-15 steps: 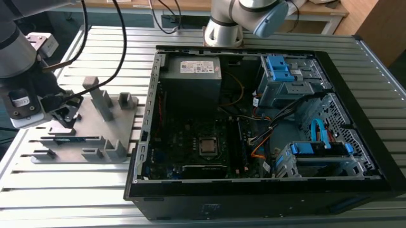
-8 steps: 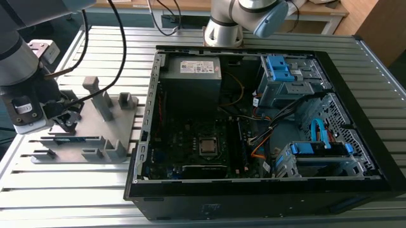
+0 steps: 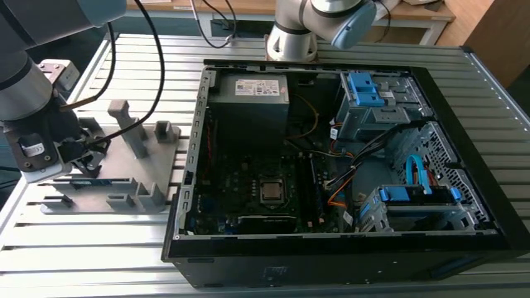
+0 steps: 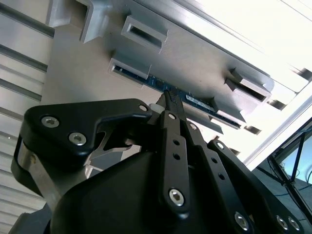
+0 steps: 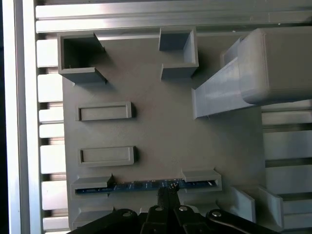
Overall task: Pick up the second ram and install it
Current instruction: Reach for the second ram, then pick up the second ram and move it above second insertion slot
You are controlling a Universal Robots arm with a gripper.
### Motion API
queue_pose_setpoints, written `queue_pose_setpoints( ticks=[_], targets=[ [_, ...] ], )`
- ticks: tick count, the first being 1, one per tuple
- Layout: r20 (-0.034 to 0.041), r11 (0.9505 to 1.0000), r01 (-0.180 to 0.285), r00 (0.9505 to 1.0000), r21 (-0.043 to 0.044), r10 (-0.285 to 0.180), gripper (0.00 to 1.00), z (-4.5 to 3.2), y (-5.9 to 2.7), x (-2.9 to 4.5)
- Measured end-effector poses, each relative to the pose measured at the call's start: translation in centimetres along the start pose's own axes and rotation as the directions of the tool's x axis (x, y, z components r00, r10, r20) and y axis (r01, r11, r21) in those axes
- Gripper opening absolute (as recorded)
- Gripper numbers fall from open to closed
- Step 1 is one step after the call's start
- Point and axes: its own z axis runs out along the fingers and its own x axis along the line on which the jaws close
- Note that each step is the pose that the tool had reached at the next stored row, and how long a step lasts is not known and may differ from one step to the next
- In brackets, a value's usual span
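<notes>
The thin, dark blue-green circuit-board second ram [image 5: 136,185] is seen standing on edge in the flat grey plastic holder [image 5: 156,122], w/ both ends caught in slotted blocks near the holder's edge. The black metal claw [image 5: 168,191] is placed at the ram's mid-length, right at its upper edge. Whether it is clamped on the stick, merely around it or neither cannot be told. The same is shown in the second wrist view: claw [image 4: 169,95] against ram [image 4: 197,101], holder [image 4: 195,63] beneath.

In the exterior view the claw [image 3: 85,164] is poised over the holder [image 3: 157,162], which is laid on the slatted aluminium tabletop [image 3: 83,248], to the exterior view's left of the open black PC case [image 3: 497,239]. The ram [image 3: 98,182] is visible as a blue strip (well apart from the case).
</notes>
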Motion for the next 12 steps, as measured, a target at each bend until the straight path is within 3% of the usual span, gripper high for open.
queue_pose_setpoints(
  ticks=[12],
  targets=[
    [-0.0001, 1.0000, 0.003, 1.0000, -0.0003, -0.003, 0.10, 0.00, 0.00, 0.00]
  ],
)
